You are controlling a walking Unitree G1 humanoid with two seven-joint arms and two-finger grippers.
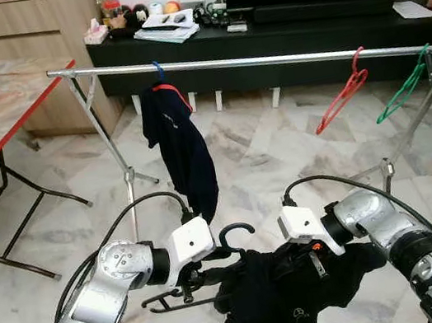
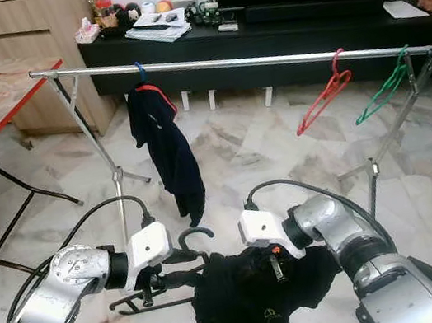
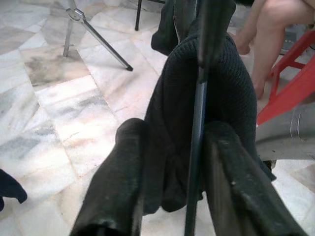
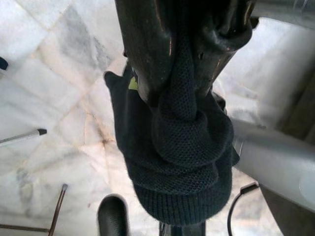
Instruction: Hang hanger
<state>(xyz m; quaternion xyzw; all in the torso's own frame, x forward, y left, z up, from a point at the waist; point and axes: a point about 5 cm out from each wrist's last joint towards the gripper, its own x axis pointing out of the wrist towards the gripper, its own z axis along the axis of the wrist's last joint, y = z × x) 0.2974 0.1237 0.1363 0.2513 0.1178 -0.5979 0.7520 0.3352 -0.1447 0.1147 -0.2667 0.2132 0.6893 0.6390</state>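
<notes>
You see the black hanger [image 1: 234, 242] held low at 6 o'clock, between both arms, a black garment [image 1: 286, 295] draped on it. The left gripper [image 3: 167, 162] stands open around the hanger's thin bar; the right gripper [image 4: 189, 73] clamps bunched knit. Judge the load light, the cloth soft and apt to slip, the hook stiff. The rail [image 1: 265, 59] spans 12 o'clock.

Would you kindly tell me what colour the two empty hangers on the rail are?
One hanger is red, the other green, clearest in the left eye view.
</notes>
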